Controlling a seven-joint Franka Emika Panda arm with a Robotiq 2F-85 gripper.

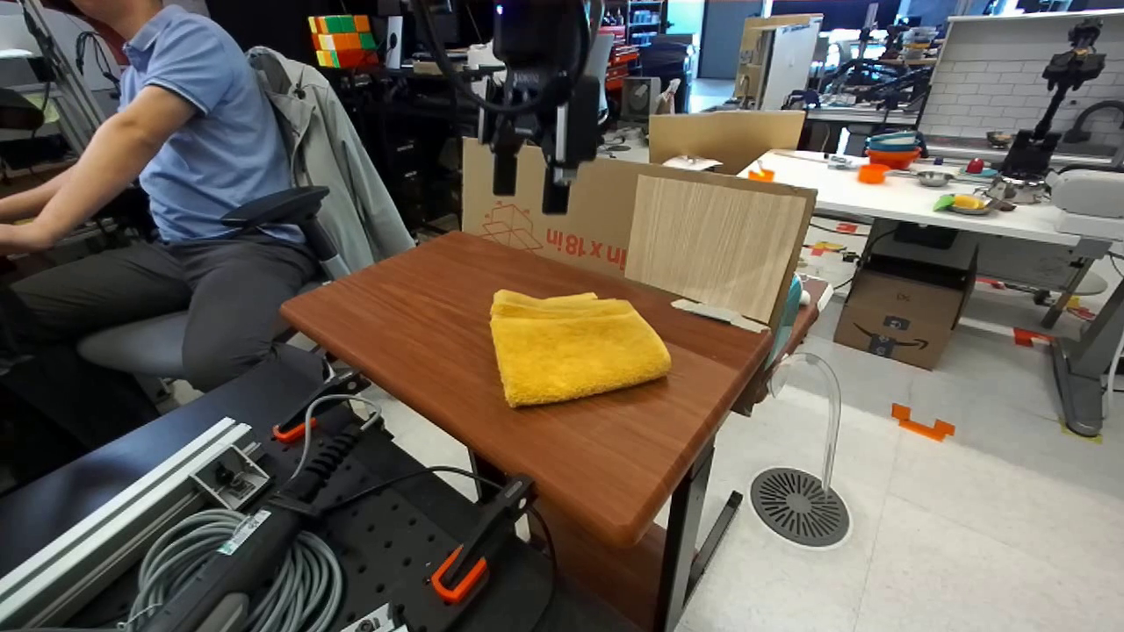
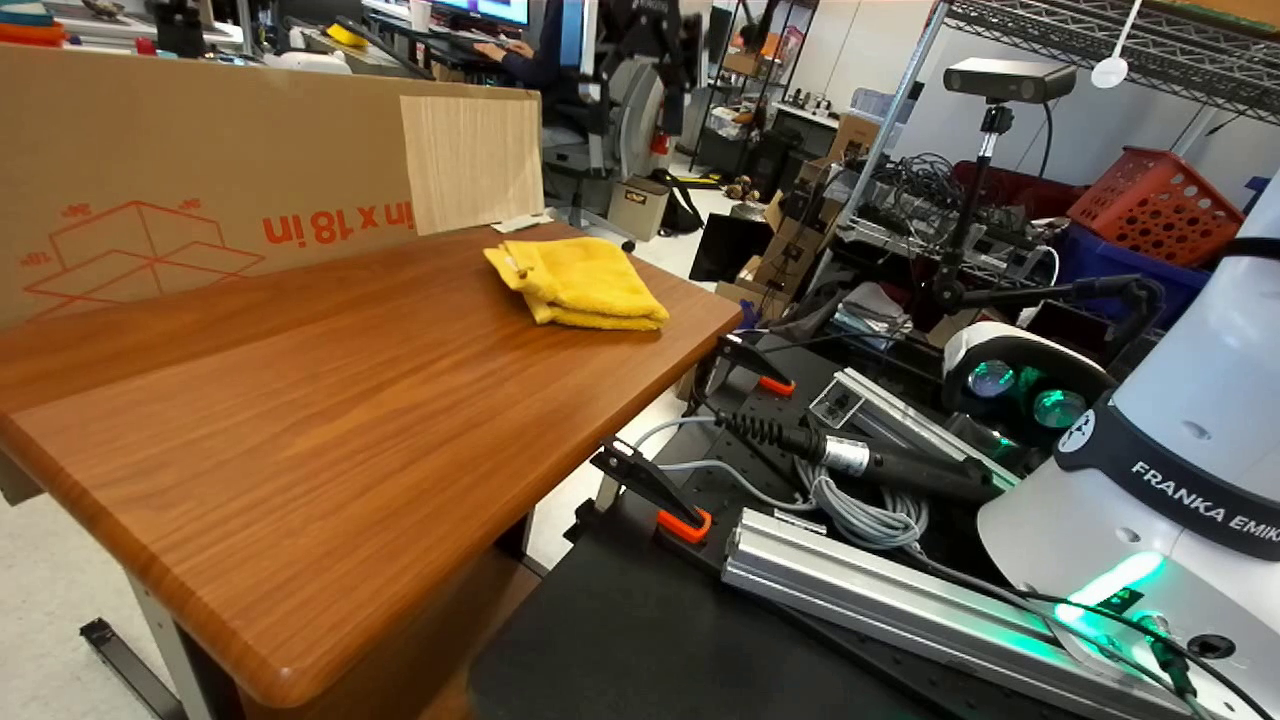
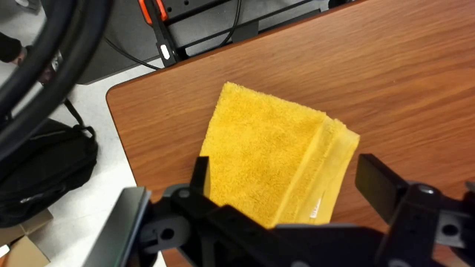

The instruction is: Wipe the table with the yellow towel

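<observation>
Cardboard [image 1: 597, 211] edges the table [image 1: 395, 298], where the towel [image 1: 575, 351] lies folded; the tool [image 1: 530, 186] hangs above, jaws apart, empty. Likely pre-grasp: next, descend and pinch.

Green light [image 2: 1115, 590] glares on the robot base [image 2: 1130, 535], the floor [image 1: 983, 527] looks bright, and wrist-view cables [image 3: 79, 48] are blurred.

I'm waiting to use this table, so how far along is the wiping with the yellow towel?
Done: nothing that shows; the yellow towel lies folded on the table. In hand: nothing; the gripper hangs open above, apart from the towel. Left: seemingly the whole job, gripping the towel and wiping the table.
</observation>
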